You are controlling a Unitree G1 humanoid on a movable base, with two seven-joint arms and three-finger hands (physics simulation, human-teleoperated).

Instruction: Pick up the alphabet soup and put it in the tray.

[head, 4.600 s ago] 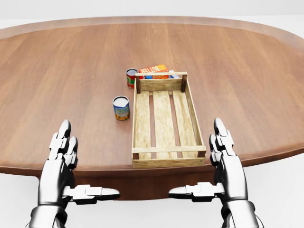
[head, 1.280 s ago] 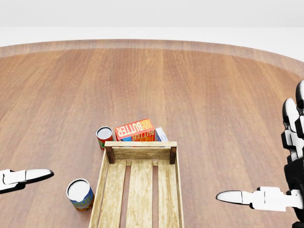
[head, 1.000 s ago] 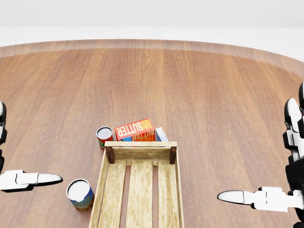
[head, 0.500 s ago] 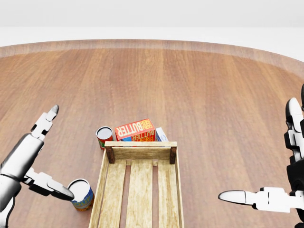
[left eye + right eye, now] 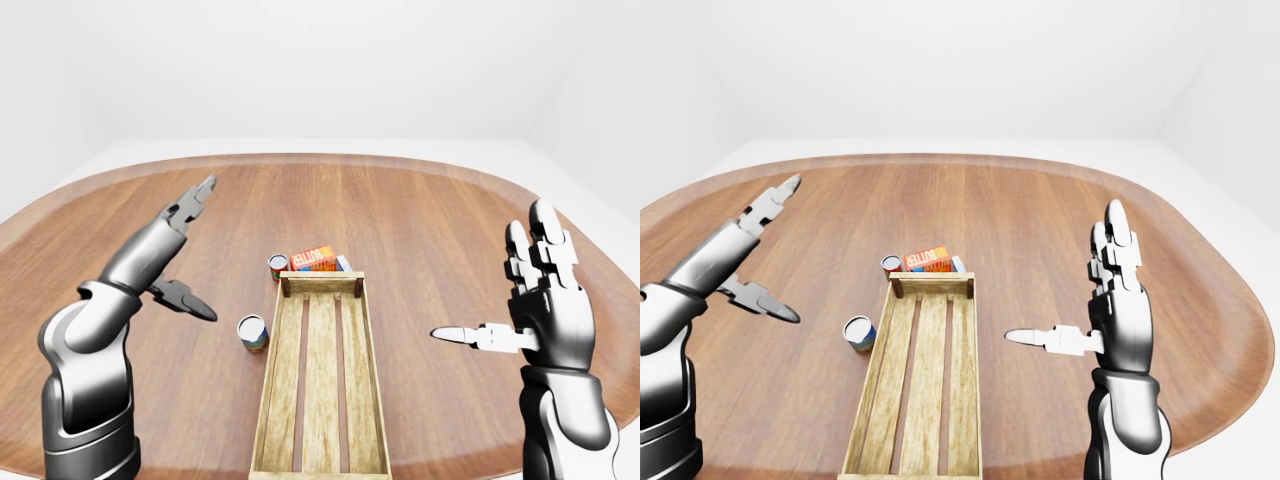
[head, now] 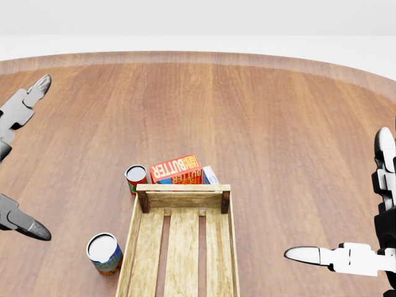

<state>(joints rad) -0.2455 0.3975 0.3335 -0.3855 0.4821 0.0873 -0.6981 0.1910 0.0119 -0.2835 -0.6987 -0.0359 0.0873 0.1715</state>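
1. Blue-labelled alphabet soup can point(image 6: 135, 178): upright on round brown wooden table point(image 6: 278, 136), just outside slatted wooden tray point(image 6: 183, 247) left side.
2. Left hand point(image 5: 170, 255): spread wide, empty, raised.
3. Right hand point(image 5: 535, 300): spread wide, empty.

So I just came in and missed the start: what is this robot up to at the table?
Nothing is held yet. The left hand hovers open above the table, up and left of the blue-labelled can beside the wooden tray. The right hand is open too, raised to the tray's right. A red can and a butter box sit just beyond the tray's top end, and the tray has nothing in it.
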